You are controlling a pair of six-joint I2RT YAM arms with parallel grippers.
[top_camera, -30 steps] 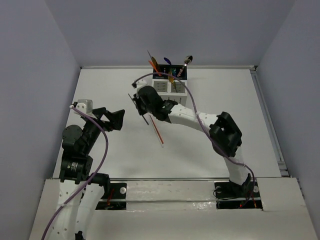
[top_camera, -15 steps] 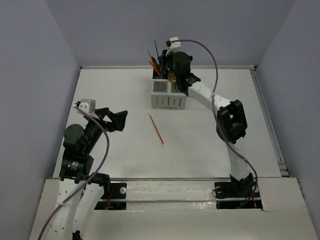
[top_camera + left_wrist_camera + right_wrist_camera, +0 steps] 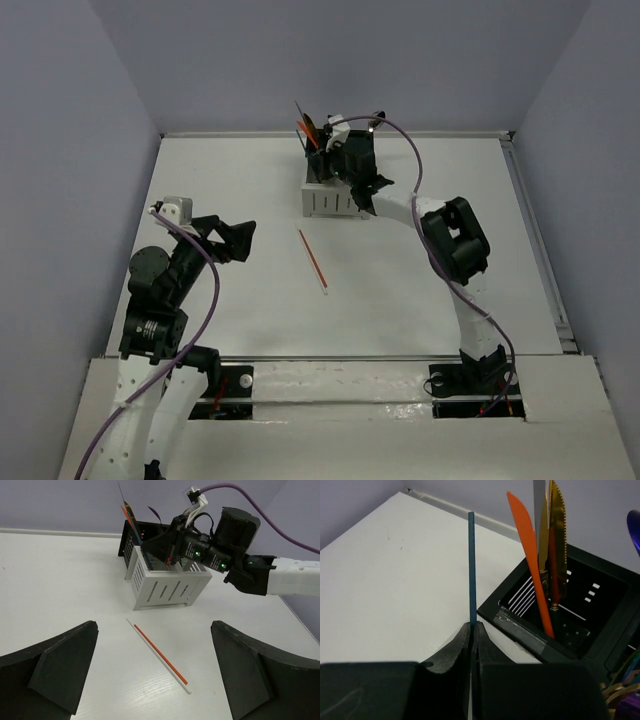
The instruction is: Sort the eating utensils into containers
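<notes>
At the back of the table, hard by the containers: holds a slim dark-blue chopstick [image 3: 471,565] pinched tight in the right gripper [image 3: 473,630], free end jutting out past the fingertips. Has carried it here within the last second from mid-table, from just beside the orange-red chopstick [image 3: 312,260]. Stood higher above the containers half a second ago, and has now dropped to their back left corner. Sits just beside the rim of a black compartment [image 3: 520,622] already stocked with an orange knife [image 3: 530,555] and a gold knife [image 3: 557,530], with the white slatted caddy [image 3: 165,587] in front of that. Has not let go yet, and has the stick's lower end in the white caddy's left compartment. Reads as carry finished, placement pending: calls for opening the gripper. Leaves the orange-red chopstick unmoved, flat on the table well short of the caddy, likely the next pick. Keeps the left gripper [image 3: 240,240] spread wide and empty, parked on the left as before.
</notes>
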